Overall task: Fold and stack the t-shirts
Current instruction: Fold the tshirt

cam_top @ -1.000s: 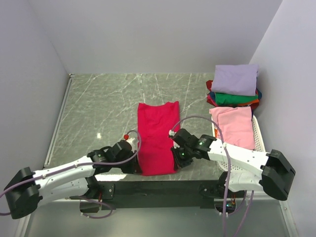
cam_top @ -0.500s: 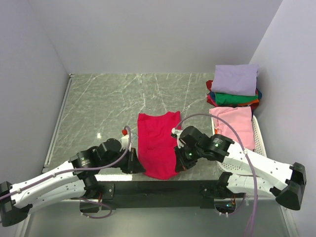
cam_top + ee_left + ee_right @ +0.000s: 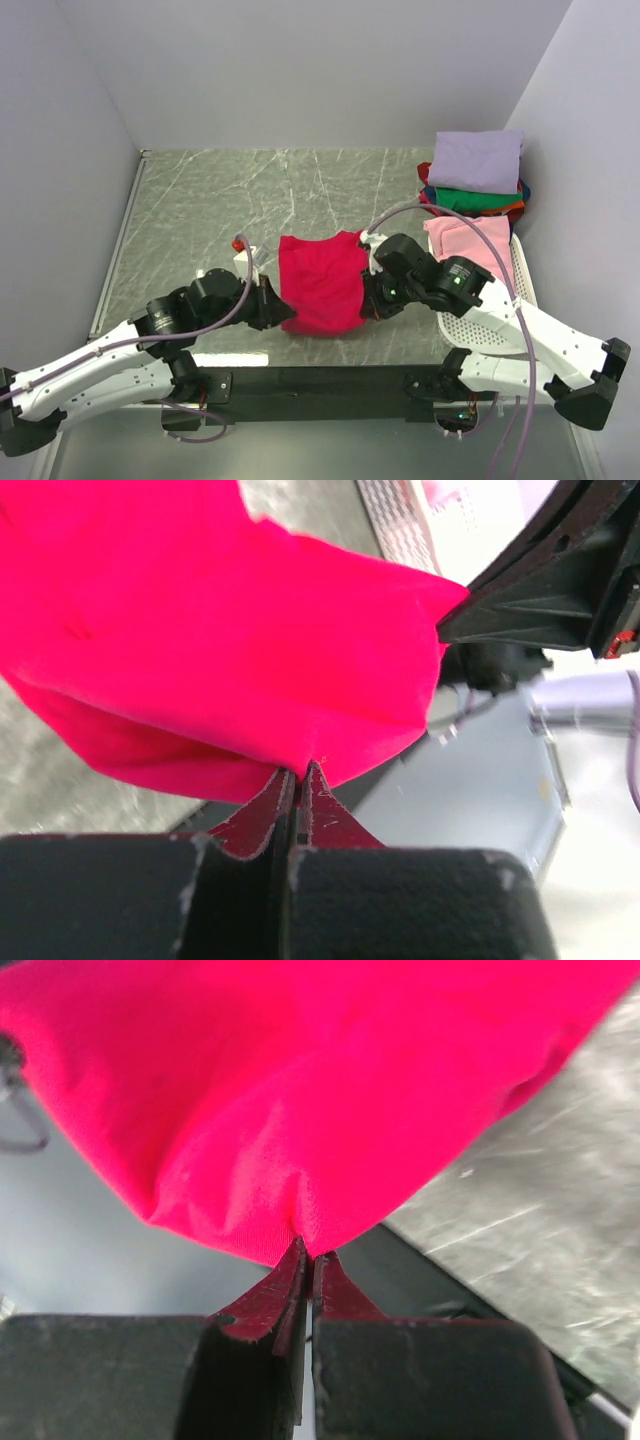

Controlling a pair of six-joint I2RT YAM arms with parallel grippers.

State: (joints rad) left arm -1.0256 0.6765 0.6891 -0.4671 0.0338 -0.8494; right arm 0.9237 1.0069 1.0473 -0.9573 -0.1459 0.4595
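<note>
Left gripper (image 3: pixel 284 312) jaws were seen pressed together on the near left corner of the crimson-red t-shirt (image 3: pixel 320 285), and a pinch of cloth was caught between the fingertips in the left wrist view. The right gripper (image 3: pixel 368 306) was likewise closed on the near right corner of the same shirt, and a fold of red cloth was nipped between its tips in the right wrist view. The shirt's near edge was held raised off the table (image 3: pixel 200 200) between the two grippers, while its far part was laid on the marbled grey-green surface near the middle. The cloth was bunched and sagging between the two grips, not spread flat.

To the right, a white perforated basket (image 3: pixel 527 285) was set at the table's right edge. Its near part was crossed by the right arm. A pink t-shirt (image 3: pixel 472 250) was laid over its far part and covered most of the opening there; whether anything was under it could not be told.

Just beyond the basket, in the far right corner, a stack of folded shirts was placed. A lavender t-shirt (image 3: pixel 477 160) was laid on top, and a green t-shirt (image 3: pixel 475 198) was directly beneath it. Slivers of an orange t-shirt (image 3: pixel 500 209), a blue t-shirt (image 3: pixel 523 190) and dark red cloth were shown at the edges below. The pink shirt's far edge was met by the near side of the stack.
</note>
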